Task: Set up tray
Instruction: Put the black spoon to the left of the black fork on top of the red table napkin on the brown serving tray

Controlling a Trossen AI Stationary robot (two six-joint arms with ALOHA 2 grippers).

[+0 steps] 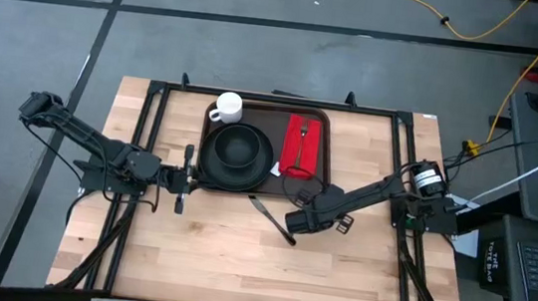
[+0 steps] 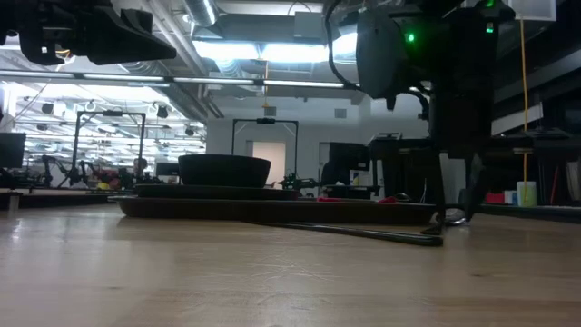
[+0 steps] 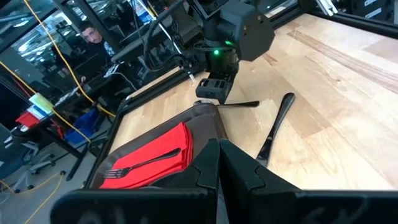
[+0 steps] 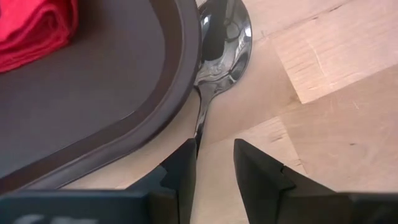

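Tray part-set, cutlery left

The tray (image 1: 268, 117) sits at the table's far edge holding plate (image 1: 238, 153), mug (image 1: 227, 107), napkin (image 1: 302, 144) and fork (image 1: 301, 142). The part-open right gripper (image 4: 214, 163) straddles the spoon (image 4: 219, 43) handle by its near right corner; knife (image 1: 269, 218) remains on the table; left gripper (image 1: 184, 178) closed, empty.

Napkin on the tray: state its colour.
Red. The napkin shows best in the left wrist view, with a fork lying on it.

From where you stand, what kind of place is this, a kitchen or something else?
Probably a robotics lab or workshop, not a kitchen. The wooden table stands on a bare grey floor with yellow cables, and behind it are metal frames and a person at a workstation.
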